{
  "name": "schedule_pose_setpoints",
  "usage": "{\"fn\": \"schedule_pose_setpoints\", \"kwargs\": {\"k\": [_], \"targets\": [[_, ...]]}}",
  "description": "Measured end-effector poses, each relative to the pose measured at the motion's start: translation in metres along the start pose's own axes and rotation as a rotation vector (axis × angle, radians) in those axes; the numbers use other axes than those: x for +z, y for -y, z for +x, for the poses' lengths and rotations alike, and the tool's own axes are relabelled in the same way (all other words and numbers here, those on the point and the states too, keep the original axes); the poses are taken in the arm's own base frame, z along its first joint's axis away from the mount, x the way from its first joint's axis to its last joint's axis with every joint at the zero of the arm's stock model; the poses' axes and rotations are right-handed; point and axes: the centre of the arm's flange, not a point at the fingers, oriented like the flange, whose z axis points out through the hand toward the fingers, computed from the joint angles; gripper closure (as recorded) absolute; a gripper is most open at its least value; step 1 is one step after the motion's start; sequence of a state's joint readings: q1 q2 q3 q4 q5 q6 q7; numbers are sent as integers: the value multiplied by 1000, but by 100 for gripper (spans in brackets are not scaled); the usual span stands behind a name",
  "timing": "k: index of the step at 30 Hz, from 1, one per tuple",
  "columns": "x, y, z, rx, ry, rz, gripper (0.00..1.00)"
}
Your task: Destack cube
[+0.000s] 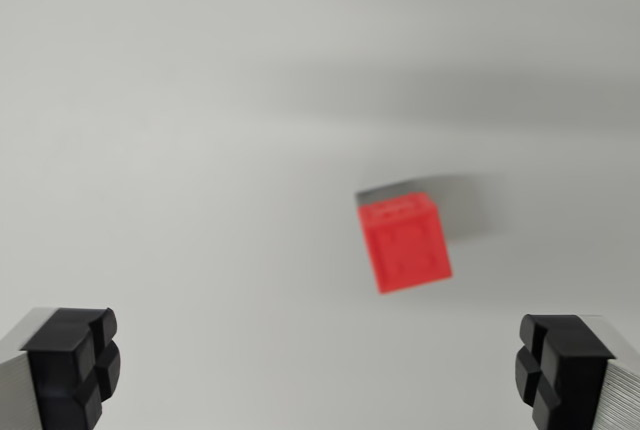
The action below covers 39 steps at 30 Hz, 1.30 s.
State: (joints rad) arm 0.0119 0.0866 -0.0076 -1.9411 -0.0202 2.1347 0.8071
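Pale grey table [200, 100] fills the wrist view, blurred all over. Gripper [320, 370] spread wide, black fingertips [75, 365] low at both near corners, nothing between them. Red cube [405, 242] sits farther out, right of centre (tilted in frame), well apart from both pads.

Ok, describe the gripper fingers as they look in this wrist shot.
The gripper has two fingers with light grey, finely ribbed bodies. Each ends in a black pad cut by cross-shaped grooves into four rounded blocks. No cables or markings show. The arm itself is out of view.
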Motion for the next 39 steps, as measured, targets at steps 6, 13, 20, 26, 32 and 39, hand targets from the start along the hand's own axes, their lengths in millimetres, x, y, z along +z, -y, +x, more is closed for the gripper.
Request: {"fn": "schedule_pose_setpoints", "kwargs": {"k": [6,13,20,26,32,39], "targets": [[11,-7,1,-25,8,-5,0],[28,-19,2,-64,22,-13,0],[50,-32,3,-110,38,-23,0],[69,-44,5,-151,53,-31,0],[90,-58,6,-199,69,-40,0],[115,-74,8,-254,89,-51,0]]}}
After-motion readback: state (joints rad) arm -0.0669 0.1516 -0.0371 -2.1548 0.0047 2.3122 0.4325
